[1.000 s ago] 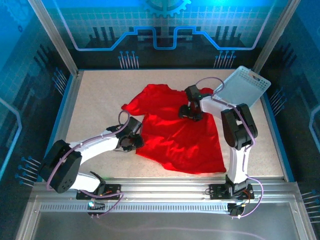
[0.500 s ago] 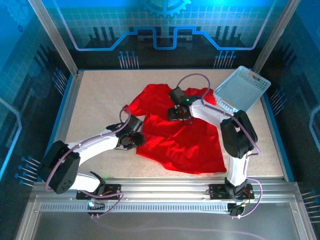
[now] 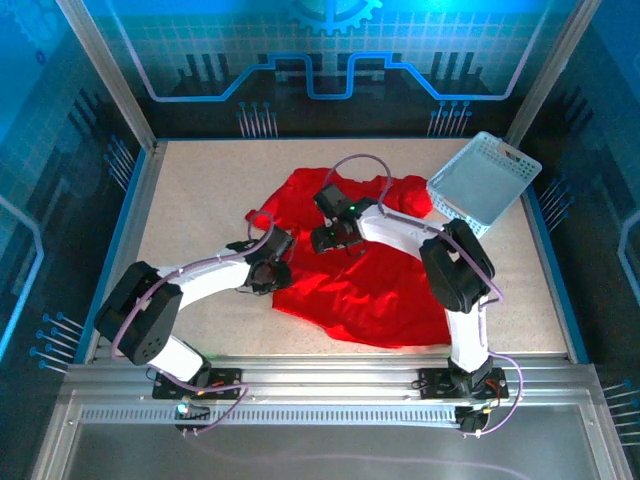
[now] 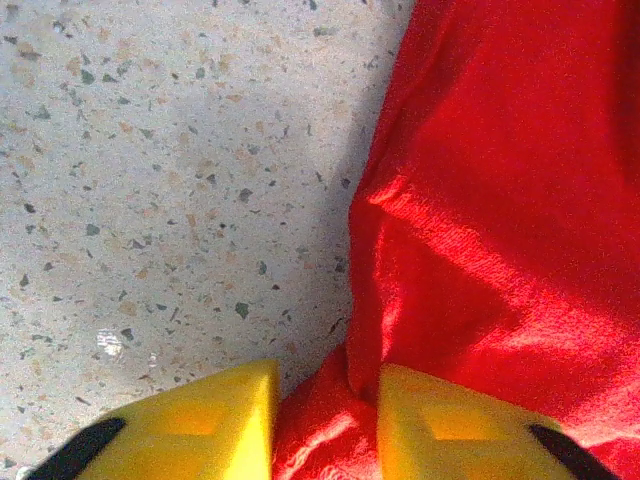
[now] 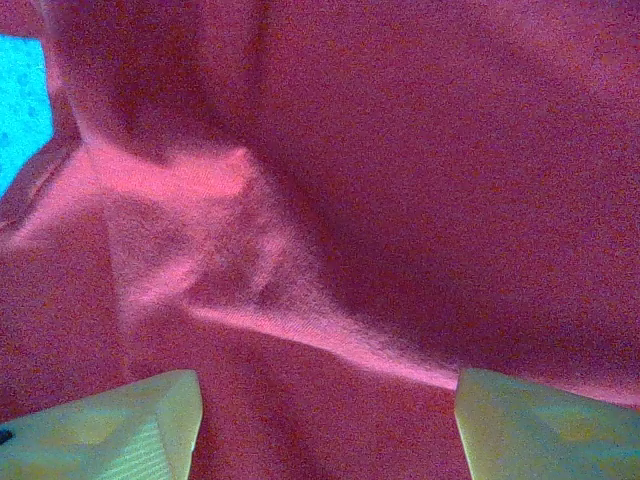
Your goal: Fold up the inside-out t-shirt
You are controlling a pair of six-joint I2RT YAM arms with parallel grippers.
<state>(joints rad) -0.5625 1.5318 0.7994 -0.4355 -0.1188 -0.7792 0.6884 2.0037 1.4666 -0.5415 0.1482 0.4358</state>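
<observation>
L jaws on t-shirt [image 3: 370, 290], hem near-R

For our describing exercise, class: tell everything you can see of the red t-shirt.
The t-shirt is plain bright red soft cloth, short-sleeved, spread rumpled and unfolded on the speckled table. One edge is bunched between the fingers of the left pincer; the open right pincer hangs over its upper middle. One sleeve reaches toward the basket.
</observation>
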